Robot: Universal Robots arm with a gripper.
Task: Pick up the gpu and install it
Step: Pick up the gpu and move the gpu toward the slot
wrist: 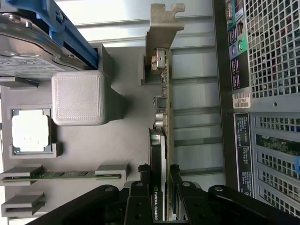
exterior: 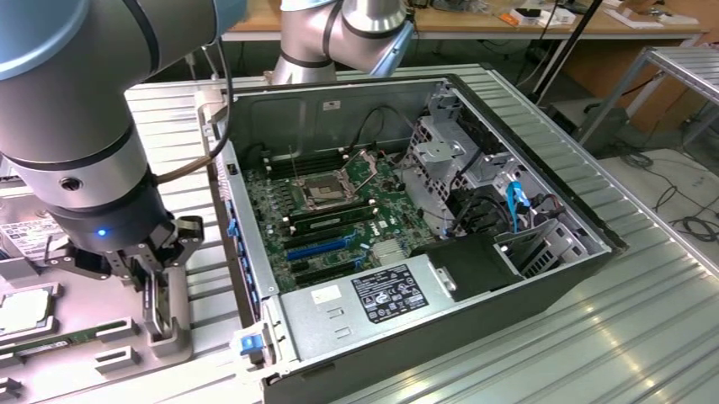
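- The pincer [wrist: 159, 169] is clamped on the gpu [wrist: 165, 112], which stands on edge in a grey tray [wrist: 122, 140], its silver bracket [wrist: 161, 23] at the end far from the fingers
- To one side of the pincer: grey block [wrist: 77, 97], processor chip [wrist: 30, 132], memory stick [wrist: 61, 174], hard drive [wrist: 28, 51]
- Close on the other side: the open computer case [wrist: 267, 117]
- Tray and case sit on a ribbed metal table [wrist: 197, 84]; a wooden bench [exterior: 450, 21] stands beyond

**Tray beside case, card on edge**

The parts tray [wrist: 122, 140] lies on the exterior view's left of the open computer case [exterior: 506, 316], just beside it. On it the gpu [wrist: 165, 108] stands on edge, nearest the case (the gripper [wrist: 159, 177] has a finger against each face); the processor [wrist: 30, 132], memory stick [wrist: 61, 174] and hard drive [wrist: 28, 56] lie beyond it.
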